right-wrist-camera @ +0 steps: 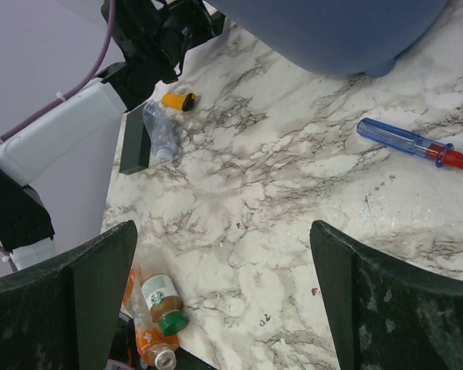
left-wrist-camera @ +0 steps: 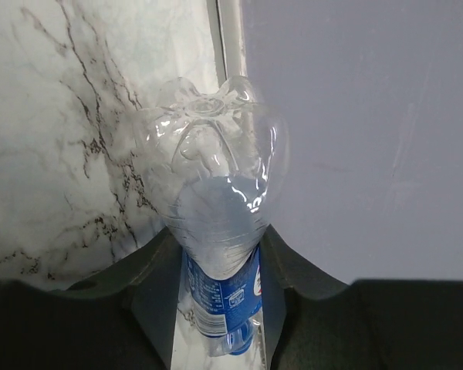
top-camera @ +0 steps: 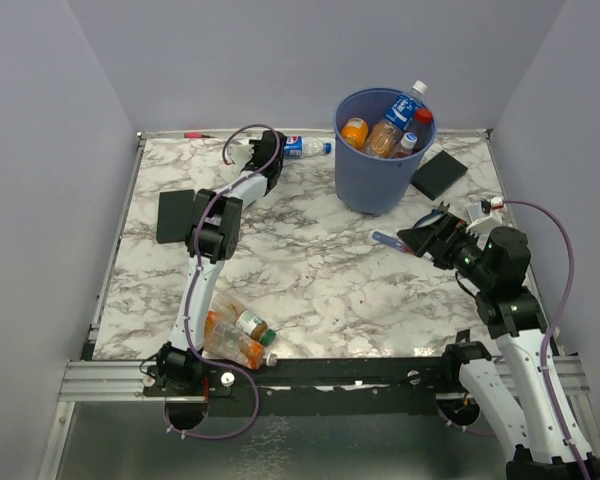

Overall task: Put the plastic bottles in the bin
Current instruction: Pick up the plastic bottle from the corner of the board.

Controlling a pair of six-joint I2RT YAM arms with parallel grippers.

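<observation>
Left tool (top-camera: pixel 265 152): clamped around the blue-labelled bottle (left-wrist-camera: pixel 216 200) at the table's (top-camera: pixel 320 280) far edge, left of the bin (top-camera: pixel 375 185).
Right tool (right-wrist-camera: pixel 222 231): spread wide, holding nothing, over the table to the bin's right.
Bin: several binned bottles (top-camera: pixel 385 128) poke out of its top.
Loose bottles (top-camera: pixel 238 335): lying at the near edge beside the left arm's base.
Screwdriver (right-wrist-camera: pixel 417 144): on the table near the bin's foot.

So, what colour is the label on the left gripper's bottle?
Blue with white print; label on the bottle shows best in left wrist view.
</observation>
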